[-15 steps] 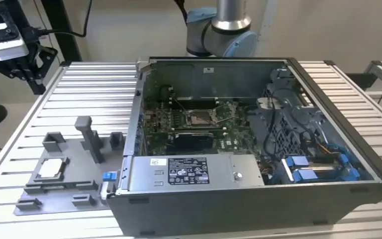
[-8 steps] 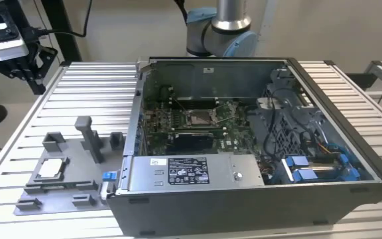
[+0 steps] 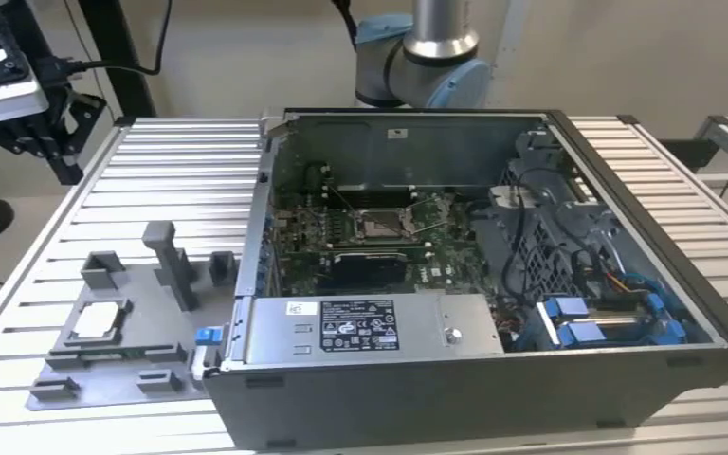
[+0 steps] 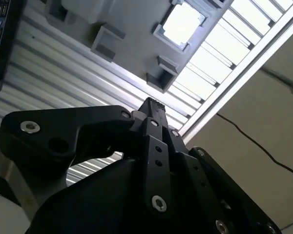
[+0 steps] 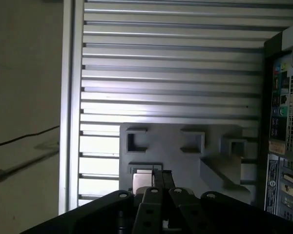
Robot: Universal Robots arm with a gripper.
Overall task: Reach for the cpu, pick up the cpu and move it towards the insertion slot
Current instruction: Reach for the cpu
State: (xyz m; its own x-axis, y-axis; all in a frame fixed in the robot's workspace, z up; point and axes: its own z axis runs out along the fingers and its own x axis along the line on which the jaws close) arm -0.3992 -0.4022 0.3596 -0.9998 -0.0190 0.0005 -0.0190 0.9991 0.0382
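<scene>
Hanging outside the computer case [image 3: 465, 389], off the side that faces the exterior view's left, the gripper [image 3: 42, 152] is up in the air over the slatted table [image 3: 174, 171]. In both wrist views its black fingers [image 4: 153, 109] are pressed together at the tips, clenched on nothing. The cpu [image 3: 99, 320] lies flat in a square nest on the grey fixture plate [image 3: 149, 355], which sits on the table just beside that same side of the case, towards its nearer end and well apart from the gripper. In the second wrist view the cpu [image 4: 183, 23] is a pale square beyond the fingertips; in the first wrist view the fingertips [image 5: 161, 174] partly cover it. Inside the case, the insertion slot [image 3: 381, 224] sits on the green board, behind the silver power supply box [image 3: 352, 327].
</scene>
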